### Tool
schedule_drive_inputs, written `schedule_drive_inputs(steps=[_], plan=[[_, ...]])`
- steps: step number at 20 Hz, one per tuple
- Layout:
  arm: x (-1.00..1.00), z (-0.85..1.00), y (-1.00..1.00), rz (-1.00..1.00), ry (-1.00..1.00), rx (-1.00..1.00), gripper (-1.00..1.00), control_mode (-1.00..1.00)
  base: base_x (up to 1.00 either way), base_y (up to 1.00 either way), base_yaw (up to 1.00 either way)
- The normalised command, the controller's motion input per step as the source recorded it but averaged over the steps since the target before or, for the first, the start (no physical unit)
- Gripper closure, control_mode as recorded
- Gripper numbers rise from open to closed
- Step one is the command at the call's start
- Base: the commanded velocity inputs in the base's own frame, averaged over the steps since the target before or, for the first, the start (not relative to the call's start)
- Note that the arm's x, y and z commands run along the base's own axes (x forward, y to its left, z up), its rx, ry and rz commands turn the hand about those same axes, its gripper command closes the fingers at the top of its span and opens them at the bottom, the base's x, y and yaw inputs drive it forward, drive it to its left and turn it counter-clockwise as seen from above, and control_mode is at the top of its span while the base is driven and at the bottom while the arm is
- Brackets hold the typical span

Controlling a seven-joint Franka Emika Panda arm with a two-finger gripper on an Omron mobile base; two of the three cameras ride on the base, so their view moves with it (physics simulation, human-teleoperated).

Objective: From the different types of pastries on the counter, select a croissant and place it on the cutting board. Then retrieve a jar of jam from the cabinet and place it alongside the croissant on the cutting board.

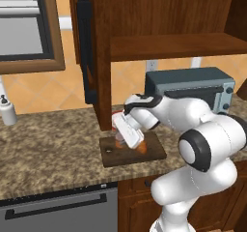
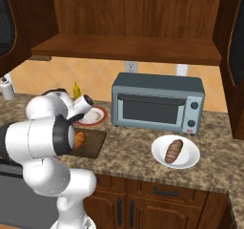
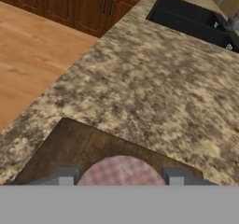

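Two task items sit together now: the croissant point(image 1: 141, 148) lies on the cutting board point(image 1: 154, 151), and our claw point(image 3: 121, 178) pinches the jar of jam point(image 3: 120, 171) low over it, judging by the checkered lid between its fingertips. We keep it beside the croissant so both fit on the worktop point(image 1: 48, 144) board.

Left base view: we look from behind arm, on its left, forward and down onto counter point(image 1: 48, 139), middle range. Right base view: we look from behind, on its right, same counter point(image 2: 214, 149), similar range. Both share cutting board point(image 1: 132, 151) point(image 2: 90, 144), toaster oven point(image 1: 193, 88) point(image 2: 157, 101), cabinet point(image 1: 169, 33) point(image 2: 128, 27). Hand view: we sit very close above board point(image 3: 79, 148), facing along counter point(image 3: 154, 87) toward sink point(image 3: 191, 22).
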Motion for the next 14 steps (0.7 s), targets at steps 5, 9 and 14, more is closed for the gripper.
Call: schedule_drive_inputs(steps=[5, 9, 14], plan=[[0.22, -0.31, 0.0, -0.02, -0.04, 0.0, 1.0, -1.0, 0.0, 0.0, 0.0], [0.33, -0.35, 0.0, 0.0, 0.0, 0.0, 1.0, -1.0, 0.0, 0.0, 0.0], [0.46, -0.06, 0.0, 0.0, 0.0, 0.0, -1.0, -1.0, 0.0, 0.0, 0.0]])
